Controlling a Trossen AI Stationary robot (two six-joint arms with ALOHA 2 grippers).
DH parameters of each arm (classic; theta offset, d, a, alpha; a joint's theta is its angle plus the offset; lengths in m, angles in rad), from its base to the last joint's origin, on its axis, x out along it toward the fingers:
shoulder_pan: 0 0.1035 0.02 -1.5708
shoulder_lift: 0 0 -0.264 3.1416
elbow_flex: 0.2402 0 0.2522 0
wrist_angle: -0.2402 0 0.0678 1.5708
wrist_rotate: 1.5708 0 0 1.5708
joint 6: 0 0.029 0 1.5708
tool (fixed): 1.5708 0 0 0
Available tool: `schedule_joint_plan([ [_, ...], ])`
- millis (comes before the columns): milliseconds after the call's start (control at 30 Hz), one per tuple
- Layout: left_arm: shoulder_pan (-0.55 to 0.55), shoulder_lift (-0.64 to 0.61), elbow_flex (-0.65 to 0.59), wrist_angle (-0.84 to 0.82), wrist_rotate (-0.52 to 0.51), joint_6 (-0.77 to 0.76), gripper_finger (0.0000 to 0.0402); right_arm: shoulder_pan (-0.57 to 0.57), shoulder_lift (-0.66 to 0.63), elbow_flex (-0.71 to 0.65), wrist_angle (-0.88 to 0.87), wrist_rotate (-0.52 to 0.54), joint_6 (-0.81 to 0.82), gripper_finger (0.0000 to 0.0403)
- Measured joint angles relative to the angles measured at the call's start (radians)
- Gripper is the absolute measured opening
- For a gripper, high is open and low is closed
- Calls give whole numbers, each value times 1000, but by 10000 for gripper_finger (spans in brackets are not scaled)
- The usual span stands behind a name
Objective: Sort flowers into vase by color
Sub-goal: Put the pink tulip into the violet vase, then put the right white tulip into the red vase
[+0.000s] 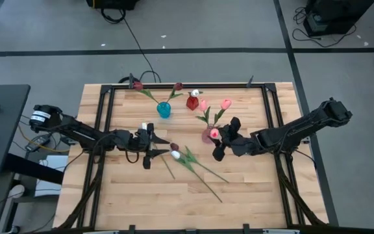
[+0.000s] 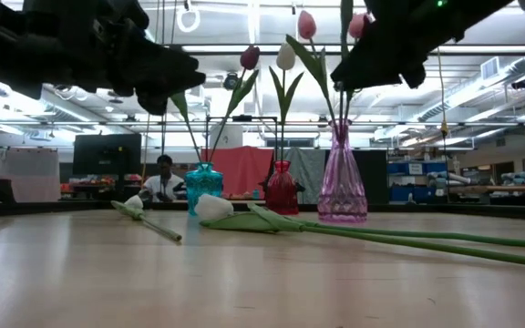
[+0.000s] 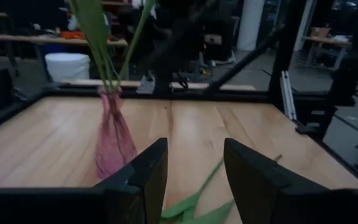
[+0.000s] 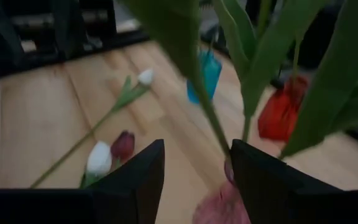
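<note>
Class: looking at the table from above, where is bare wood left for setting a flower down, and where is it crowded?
Bare: the near strip of the table below the loose flowers, and its far left corner. Crowded: the middle, where the left gripper, right gripper, pink vase, teal vase and red vase cluster.

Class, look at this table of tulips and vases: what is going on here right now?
Two robot arms are sorting tulips into vases. The right gripper hangs at the pink vase, jaws open around a stem standing in it. The left gripper hovers, jaws open and empty, over tulips lying on the table, including a white one. A blue vase and a red vase also hold flowers.
</note>
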State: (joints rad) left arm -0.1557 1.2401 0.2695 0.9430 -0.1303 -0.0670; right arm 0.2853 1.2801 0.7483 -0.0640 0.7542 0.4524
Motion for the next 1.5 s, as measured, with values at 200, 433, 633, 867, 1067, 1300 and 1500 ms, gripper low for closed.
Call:
schedule_joint_plan([
  [200,-2,-172,1,-205,-100,6,163,15,-8,79,-234,-25,75,192],
  [433,-4,-401,1,-484,-201,19,163,33,-14,150,-410,-27,161,192],
  [633,-4,-531,1,-621,-220,48,163,36,-14,182,-515,-124,252,192],
  [867,-4,-603,1,-659,-226,95,163,49,9,190,-545,-266,352,192],
  [1067,-8,-601,1,-688,-225,87,163,108,81,190,-531,-285,426,192],
  [1300,-67,-669,1,-674,-252,139,163,155,183,191,-397,-286,447,192],
  [1500,-85,-712,1,-708,-321,168,163,160,266,191,-302,-335,447,180],
])
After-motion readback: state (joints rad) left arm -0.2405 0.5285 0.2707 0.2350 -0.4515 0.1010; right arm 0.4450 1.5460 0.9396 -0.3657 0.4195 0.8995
